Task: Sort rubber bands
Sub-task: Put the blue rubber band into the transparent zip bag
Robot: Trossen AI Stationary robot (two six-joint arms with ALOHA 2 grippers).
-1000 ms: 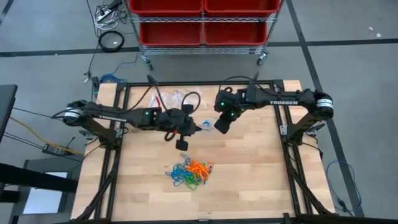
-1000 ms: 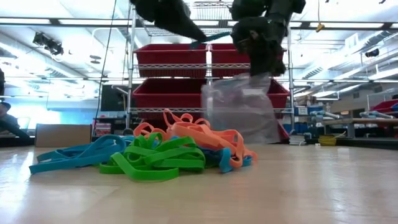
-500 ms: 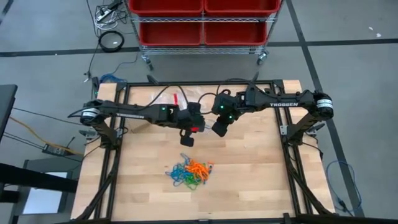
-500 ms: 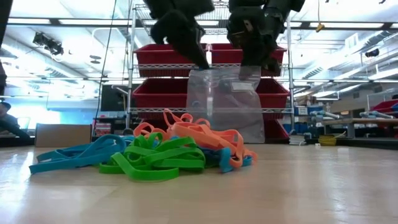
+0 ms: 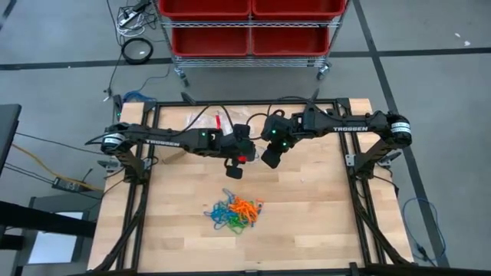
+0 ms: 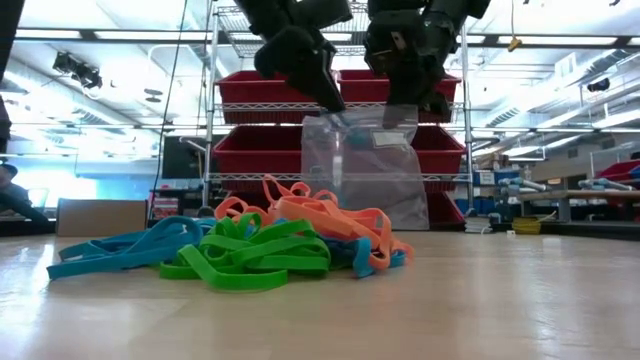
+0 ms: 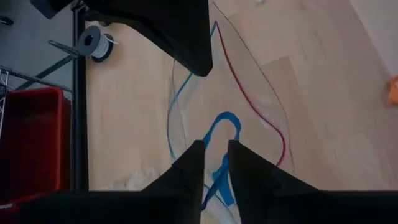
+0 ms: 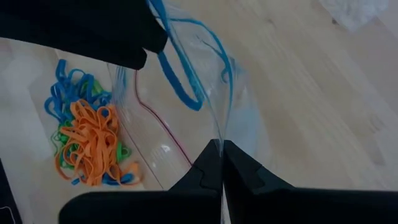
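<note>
Two claws meet above the wooden bench (image 5: 307, 199): right claw (image 8: 221, 163) pinches the clear plastic bag (image 6: 375, 175); left claw (image 7: 214, 158), slightly parted, should drop its blue rubber band (image 7: 221, 134) well inside. The mixed pile of orange, blue and green rubber bands (image 5: 234, 215) lies nearby.

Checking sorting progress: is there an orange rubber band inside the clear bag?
No, the clear bag pinched by the right end effector shows only a blue rubber band; orange bands lie in the pile.

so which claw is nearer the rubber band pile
Left. The left claw hangs behind the pile; the right claw, pinching the clear bag, sits farther back and to the right.
</note>
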